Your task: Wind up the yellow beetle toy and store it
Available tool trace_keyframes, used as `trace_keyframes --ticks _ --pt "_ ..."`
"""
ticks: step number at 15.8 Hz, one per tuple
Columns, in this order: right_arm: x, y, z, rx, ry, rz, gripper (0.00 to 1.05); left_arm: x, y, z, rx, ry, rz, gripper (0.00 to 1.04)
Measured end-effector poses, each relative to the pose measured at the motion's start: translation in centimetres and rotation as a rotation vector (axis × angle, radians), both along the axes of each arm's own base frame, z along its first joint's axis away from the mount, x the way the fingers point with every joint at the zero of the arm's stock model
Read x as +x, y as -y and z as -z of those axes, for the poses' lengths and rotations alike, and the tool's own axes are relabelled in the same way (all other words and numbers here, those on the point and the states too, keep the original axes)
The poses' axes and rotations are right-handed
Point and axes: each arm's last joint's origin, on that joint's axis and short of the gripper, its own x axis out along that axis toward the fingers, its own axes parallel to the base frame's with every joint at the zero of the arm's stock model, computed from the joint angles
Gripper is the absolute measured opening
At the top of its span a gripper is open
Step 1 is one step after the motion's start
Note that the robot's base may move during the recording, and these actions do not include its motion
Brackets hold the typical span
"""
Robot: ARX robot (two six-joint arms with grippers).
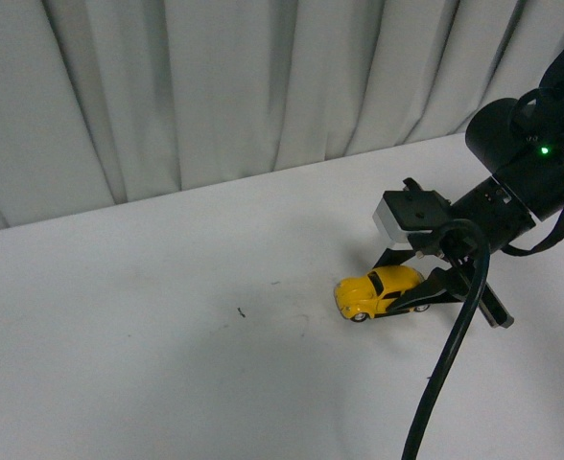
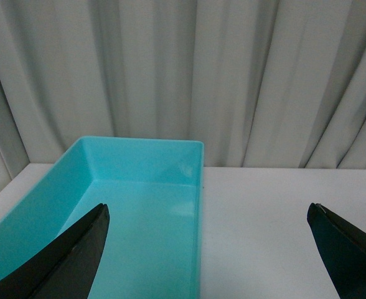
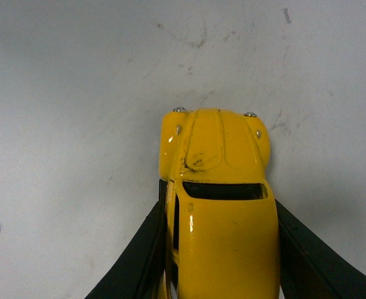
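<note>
The yellow beetle toy [image 1: 376, 291] stands on its wheels on the white table, right of centre in the front view, nose pointing left. My right gripper [image 1: 405, 286] is shut on its rear half, one black finger on each side. In the right wrist view the yellow beetle toy [image 3: 217, 205] fills the middle, with its hood and dark windscreen showing and the black fingers [image 3: 142, 261] pressed against both flanks. My left gripper [image 2: 208, 215] is open in the left wrist view, hovering over the edge of a teal bin [image 2: 139, 187]. The left arm does not show in the front view.
The teal bin [image 2: 58, 199] is a rectangular open box, nothing inside it, standing on the white table [image 2: 264, 218] next to a grey curtain [image 2: 189, 75]. The same curtain [image 1: 215, 86] backs the table in the front view. A black cable [image 1: 445, 364] hangs from the right arm.
</note>
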Motion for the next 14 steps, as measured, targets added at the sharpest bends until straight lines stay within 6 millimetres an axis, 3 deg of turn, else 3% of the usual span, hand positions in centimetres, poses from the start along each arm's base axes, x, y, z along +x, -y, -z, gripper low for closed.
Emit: trace_keyframes --ticks 4,7,12,13,14 --pt "-1.3 1.7 0.0 0.004 -0.011 0.053 0.41 0.0 0.0 0.0 0.0 0.0 0.0 0.98" --pt "-1.4 1.8 -0.2 0.005 0.006 0.056 0.44 0.0 0.0 0.0 0.0 0.0 0.0 0.98" --pt "-2.4 1.4 0.5 0.022 -0.06 0.085 0.95 0.0 0.0 0.0 0.0 0.001 0.0 0.98" --pt "-2.4 1.4 0.5 0.023 -0.062 0.09 1.0 0.0 0.0 0.0 0.0 0.001 0.0 0.98" --pt "-2.4 1.4 0.5 0.025 -0.065 0.092 0.97 0.0 0.0 0.0 0.0 0.001 0.0 0.98"
